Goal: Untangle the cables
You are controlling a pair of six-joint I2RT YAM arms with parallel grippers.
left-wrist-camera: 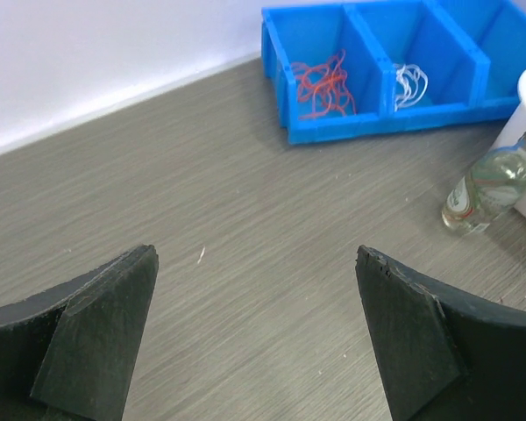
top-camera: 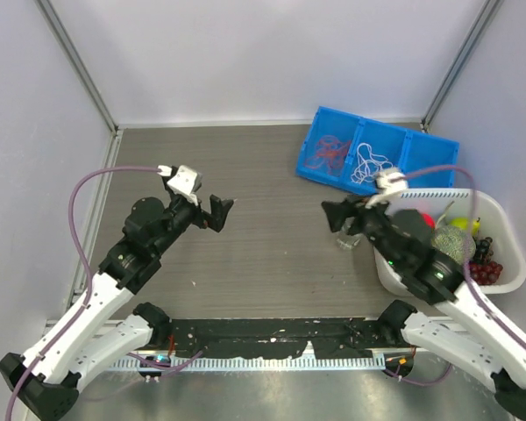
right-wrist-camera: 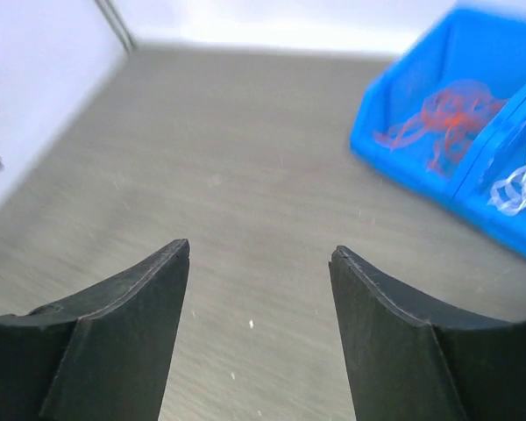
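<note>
Both sets of fingers parted and empty; cables [top-camera: 327, 151] lie in the blue bin [top-camera: 425, 156].
Your left gripper [left-wrist-camera: 254, 263] is spread wide above the bare tabletop [left-wrist-camera: 245, 175], gripping and touching nothing. Your right gripper [right-wrist-camera: 260, 254] is parted less wide, also with nothing between its fingers [right-wrist-camera: 123, 333]. The red-orange cables [left-wrist-camera: 320, 81] sit bunched in one compartment, well ahead and right of the left fingertips. The white cables [left-wrist-camera: 410, 85] are in the next compartment. Both clumps are ahead-right of the right fingers, well apart from them.
</note>
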